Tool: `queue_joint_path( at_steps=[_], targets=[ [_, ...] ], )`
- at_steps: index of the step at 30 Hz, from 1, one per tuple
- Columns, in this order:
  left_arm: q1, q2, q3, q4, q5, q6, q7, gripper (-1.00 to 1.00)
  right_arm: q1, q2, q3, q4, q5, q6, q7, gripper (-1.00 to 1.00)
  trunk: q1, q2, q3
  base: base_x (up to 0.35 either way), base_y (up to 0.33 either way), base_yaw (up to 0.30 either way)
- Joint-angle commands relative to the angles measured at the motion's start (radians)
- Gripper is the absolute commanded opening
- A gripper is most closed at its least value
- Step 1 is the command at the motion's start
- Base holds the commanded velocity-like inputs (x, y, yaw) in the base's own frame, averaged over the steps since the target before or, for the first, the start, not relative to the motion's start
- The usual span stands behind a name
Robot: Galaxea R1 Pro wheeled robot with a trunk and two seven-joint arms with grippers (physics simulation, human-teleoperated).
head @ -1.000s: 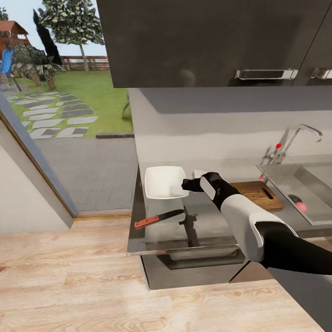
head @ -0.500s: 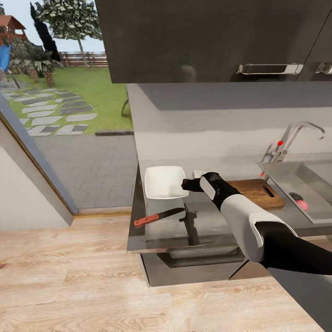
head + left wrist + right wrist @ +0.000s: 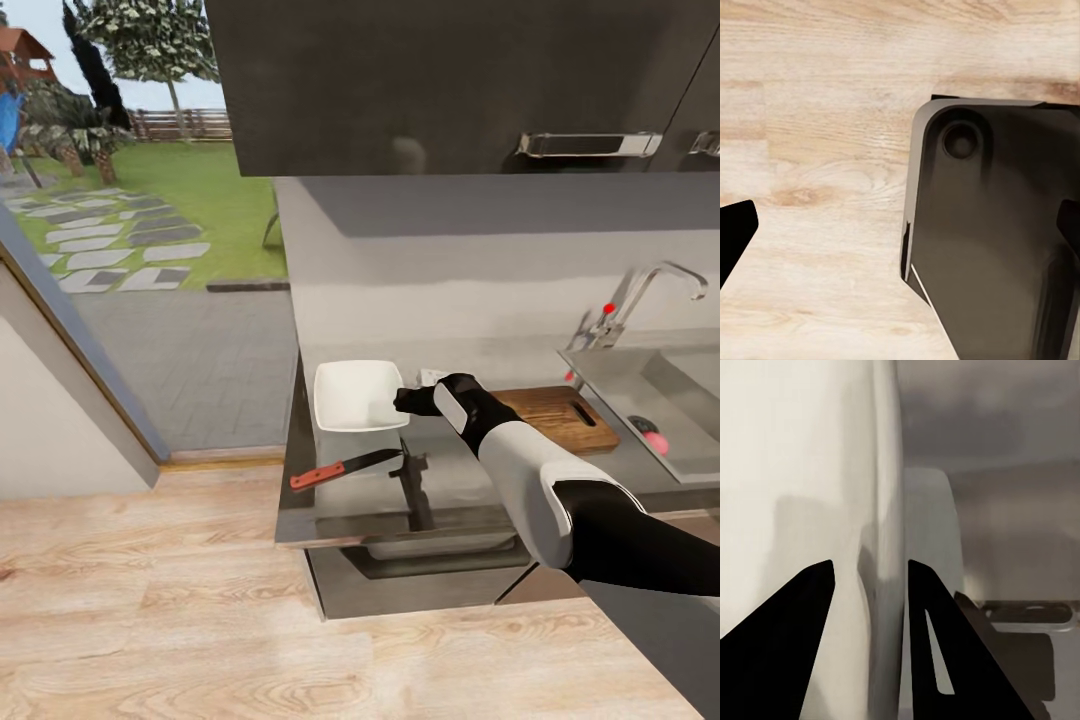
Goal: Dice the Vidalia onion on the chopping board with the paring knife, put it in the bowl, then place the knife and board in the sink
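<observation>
My right hand [image 3: 405,401] grips the bowl [image 3: 354,395] rim near the desk's [image 3: 460,490] left end; left hand [image 3: 900,225] stands open over the floor [image 3: 825,112].

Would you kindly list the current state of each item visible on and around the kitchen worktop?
White squarish bowl: upright above the grey countertop, empty, its rim between the right gripper's fingers.
Red-handled paring knife: lying flat near the counter's front edge, untouched.
Brown wooden chopping board: flat beside the sink, nothing on it.
Pinkish-red Vidalia onion: whole, in the grey steel sink.
Left gripper: open, over wooden floor.
</observation>
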Motion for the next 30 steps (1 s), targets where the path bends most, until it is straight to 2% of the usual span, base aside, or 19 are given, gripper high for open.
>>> queue_joint_path(
  at_steps=[1, 15, 30],
  targets=[
    [0.0, 0.0, 0.002, 0.0, 0.001, -0.003, 0.0, 1.0, -0.001, 0.001, -0.008, -0.001, -0.005, 0.005, -0.001, -1.0, 0.0, -0.002, -0.002, 0.0, 0.0, 0.0],
    [0.0, 0.0, 0.002, 0.0, 0.001, -0.003, 0.0, 1.0, -0.001, 0.001, -0.008, -0.001, -0.005, 0.005, 0.0, -1.0, 0.0, -0.002, -0.015, 0.0, 0.0, 0.0],
    [0.0, 0.0, 0.002, 0.0, 0.001, -0.003, 0.0, 1.0, -0.001, 0.001, -0.008, -0.001, -0.005, 0.005, 0.0, -1.0, 0.0, -0.002, -0.017, 0.0, 0.0, 0.0]
  ],
)
